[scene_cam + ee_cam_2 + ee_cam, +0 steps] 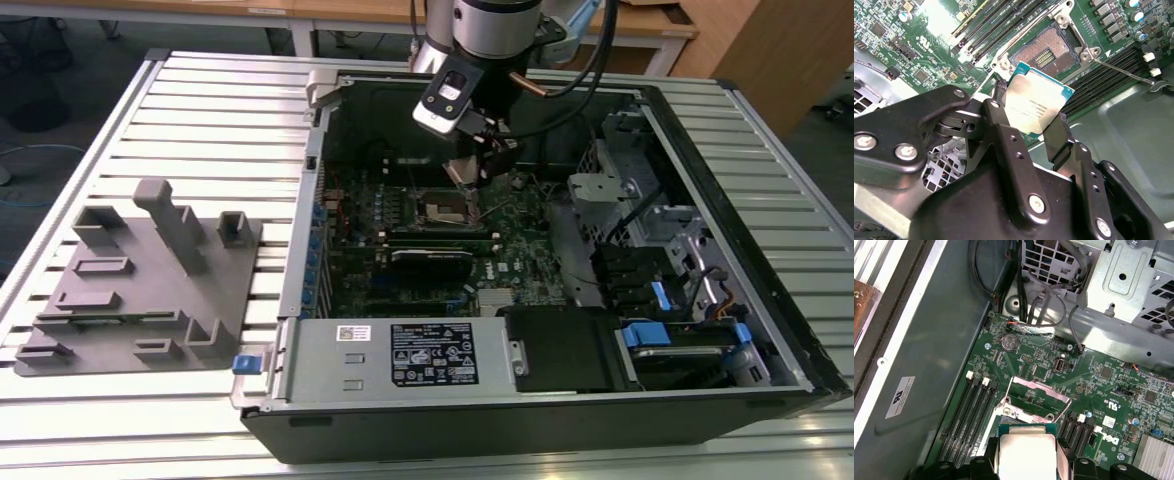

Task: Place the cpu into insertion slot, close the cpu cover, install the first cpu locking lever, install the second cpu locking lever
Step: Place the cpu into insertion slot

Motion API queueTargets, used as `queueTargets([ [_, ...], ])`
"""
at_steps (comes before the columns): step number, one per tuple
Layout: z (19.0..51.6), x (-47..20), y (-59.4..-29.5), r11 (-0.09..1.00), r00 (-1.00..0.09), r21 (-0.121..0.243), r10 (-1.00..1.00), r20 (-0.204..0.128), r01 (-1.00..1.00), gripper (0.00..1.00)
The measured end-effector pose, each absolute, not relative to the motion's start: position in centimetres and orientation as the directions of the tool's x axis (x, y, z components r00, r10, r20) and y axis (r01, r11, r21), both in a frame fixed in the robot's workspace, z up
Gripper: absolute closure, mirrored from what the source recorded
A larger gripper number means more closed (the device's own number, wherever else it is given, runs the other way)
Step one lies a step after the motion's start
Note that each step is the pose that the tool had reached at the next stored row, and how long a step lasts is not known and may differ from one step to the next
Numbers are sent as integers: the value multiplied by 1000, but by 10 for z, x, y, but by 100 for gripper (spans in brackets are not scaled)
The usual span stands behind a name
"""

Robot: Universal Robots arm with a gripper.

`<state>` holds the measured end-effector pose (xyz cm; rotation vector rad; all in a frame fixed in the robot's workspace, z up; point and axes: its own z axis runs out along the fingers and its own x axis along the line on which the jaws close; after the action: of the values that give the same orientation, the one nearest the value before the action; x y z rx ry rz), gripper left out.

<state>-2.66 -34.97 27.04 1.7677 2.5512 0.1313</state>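
my gripper (pixel 1029 122) pinches the cpu (pixel 1036 102), tilted, at 12 o'clock from the bare insertion slot (pixel 450 210) in the exterior view (cpu cover (pixel 1036 390) raised).

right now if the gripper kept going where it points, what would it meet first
Likely the square black silver-rimmed insertion slot, met by the flat silver-grey cpu that the gripper holds; depth is unclear.
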Motion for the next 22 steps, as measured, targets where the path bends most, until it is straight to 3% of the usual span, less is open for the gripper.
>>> queueTargets([
  [9, 270, -27, -350, 344, -347, 89, 938, 19, 935, 46],
  [22, 266, -27, -350, 126, -128, 89, 992, 19, 988, 46],
])
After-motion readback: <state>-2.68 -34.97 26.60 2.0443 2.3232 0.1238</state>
